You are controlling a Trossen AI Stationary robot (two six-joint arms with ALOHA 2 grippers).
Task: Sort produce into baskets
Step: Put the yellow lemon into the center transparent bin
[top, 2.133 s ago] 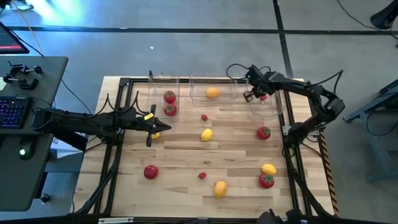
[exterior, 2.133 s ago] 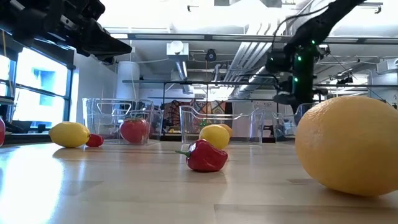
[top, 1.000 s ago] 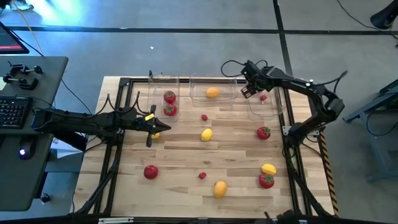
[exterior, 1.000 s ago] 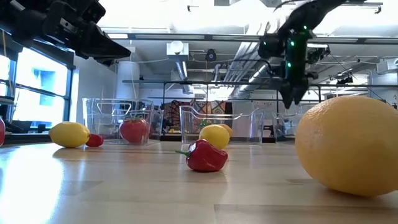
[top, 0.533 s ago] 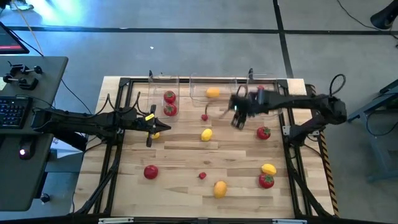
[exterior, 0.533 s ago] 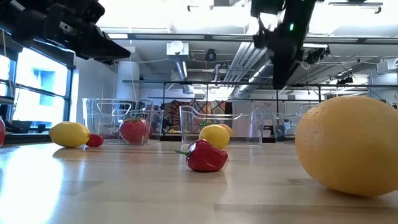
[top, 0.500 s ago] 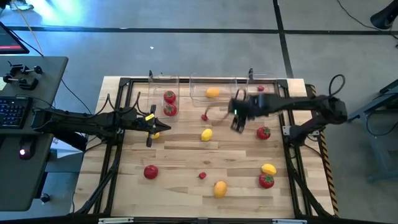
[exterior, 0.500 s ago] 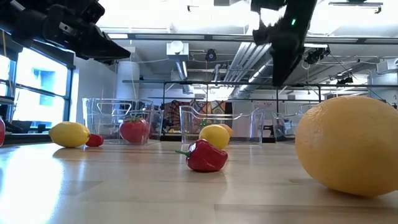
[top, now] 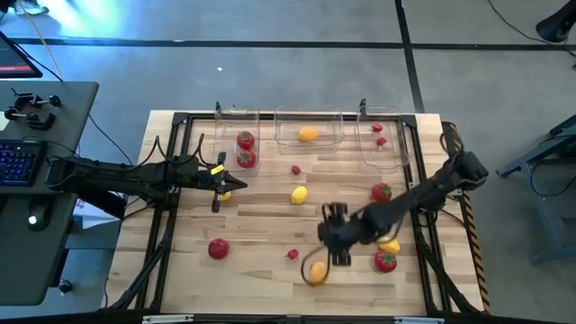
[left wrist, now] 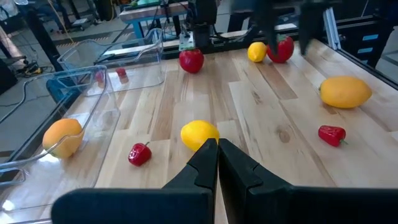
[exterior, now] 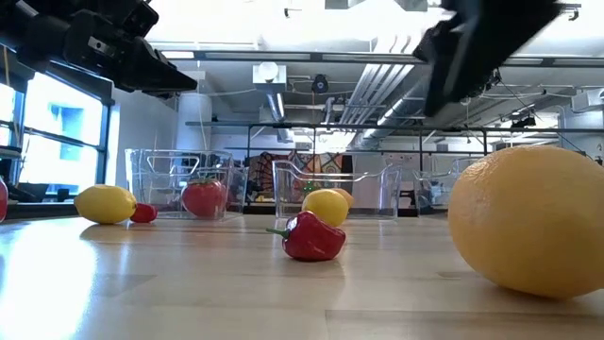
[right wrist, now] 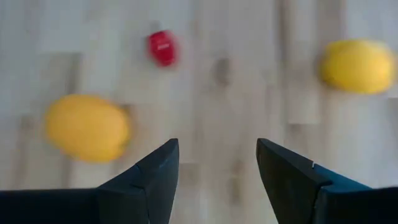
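The right dark six-joint arm reaches from its base at the table's right edge diagonally inward and toward the near side, its links stretched low in one long slanted line. Its right two-finger gripper [top: 335,245] hangs above the near middle of the tabletop, pointing downward, and the right wrist view shows its two dark fingers [right wrist: 152,177] spread wide apart with nothing between them. The left dark arm lies stretched out level from the table's left side toward the middle, over the left part of the table. Its left two-finger gripper [top: 217,187] has its fingers [left wrist: 200,163] pressed together, tips meeting, empty.
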